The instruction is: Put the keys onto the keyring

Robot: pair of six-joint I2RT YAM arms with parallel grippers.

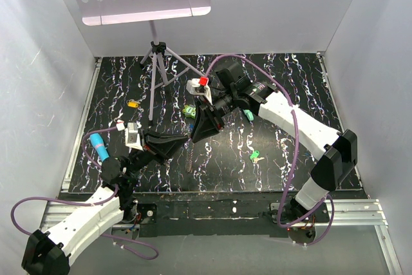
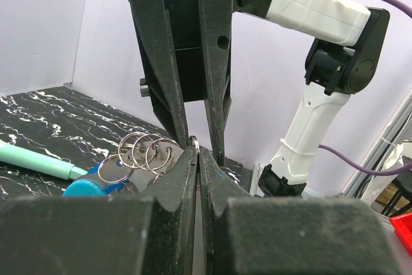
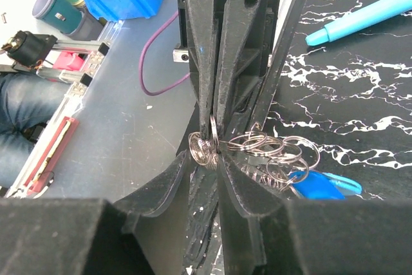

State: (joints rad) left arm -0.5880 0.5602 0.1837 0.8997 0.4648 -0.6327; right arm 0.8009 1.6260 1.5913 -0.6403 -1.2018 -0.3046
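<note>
Two arms meet tip to tip above the marbled black tabletop [image 1: 225, 172], just right of the tripod [image 1: 156, 62] and a little nearer the arm bases, with the keyring [image 3: 270, 152] caught between them. The left tool [image 2: 196, 159] is clenched, its fingers pressed together on one wire loop at the end of the keyring. The right tool [image 3: 207, 156] comes at the same loop from the opposite side, its jaws narrowly parted and straddling both the loop and the left tool's tips. The right jaws do not yet pinch the wire.

The rest of the keyring, a cluster of linked silver rings, trails to one side of the meeting point and ends in a blue clasp [image 3: 322, 186] hanging below the rings.

Both keys lie loose on the tabletop. The yellow key [image 1: 132, 103] is just left of the tripod, and the green key [image 1: 255, 156] is well to the tripod's right and closer to the bases. A small bright-green block [image 1: 188, 112] sits just right of the tripod's feet. A teal pen [image 3: 367, 14] lies flat farther right of the tripod, partly under the right arm.
</note>
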